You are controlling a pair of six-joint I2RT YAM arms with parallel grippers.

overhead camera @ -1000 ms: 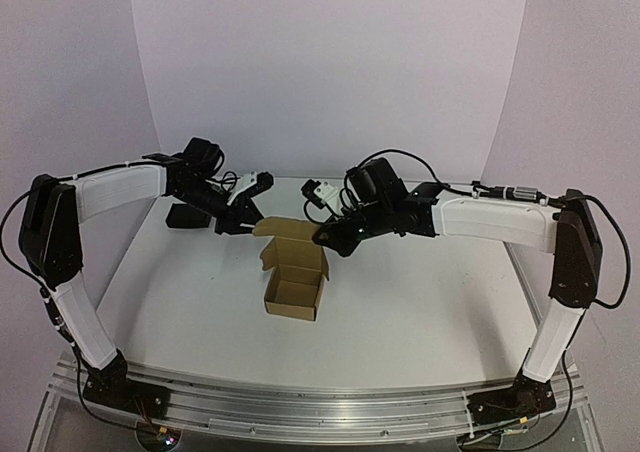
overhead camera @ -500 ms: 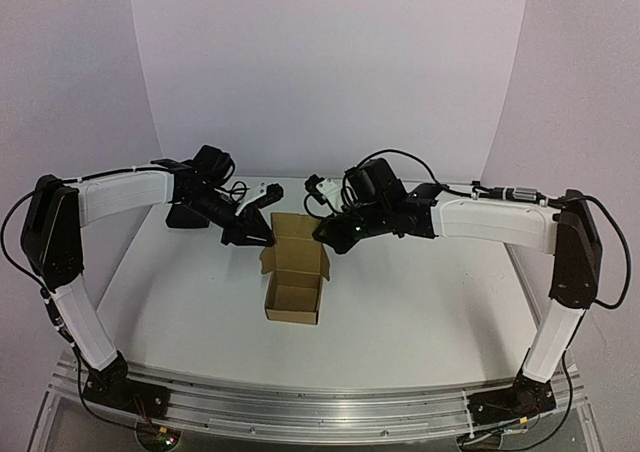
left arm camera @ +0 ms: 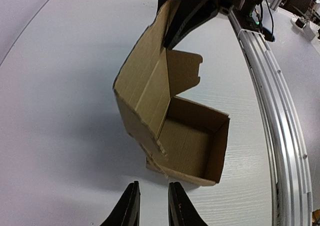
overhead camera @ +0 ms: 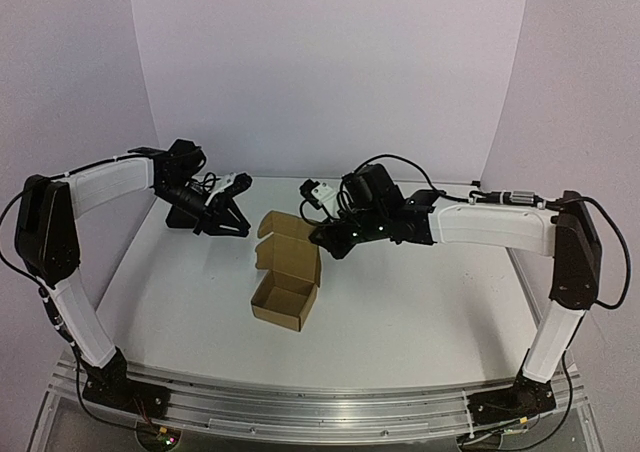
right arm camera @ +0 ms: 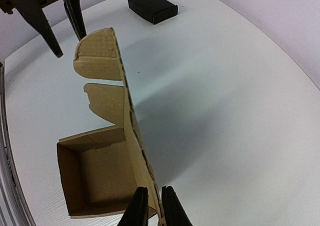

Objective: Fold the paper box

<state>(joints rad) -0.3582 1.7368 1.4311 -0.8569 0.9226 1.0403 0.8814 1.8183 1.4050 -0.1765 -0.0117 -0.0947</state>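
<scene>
Brown cardboard of the paper box (overhead camera: 288,267) sits a little further left and nearer the arm bases than half a second earlier, its open tray turned slightly on the white table (overhead camera: 420,302). Over the same interval the left gripper (overhead camera: 240,229) has drawn back from the lid's left edge and now stands clear of it. The right gripper (overhead camera: 318,238) is at the lid's far right edge, as before.

The box rests near the table's middle, tray open upward and lid panel raised. In the right wrist view the right gripper (right arm camera: 154,206) has its jaws nearly closed on the thin edge of that upright panel, which runs between the two fingers. In the left wrist view the left gripper (left arm camera: 152,206) has its jaws narrowly parted and empty, and the box (left arm camera: 170,131) lies just ahead of the fingertips, not touching them.

Both arms reach inward across the table, elbows out, wrists angled down toward the box. A small black block (right arm camera: 152,7) lies at the far left, beyond the left gripper.
</scene>
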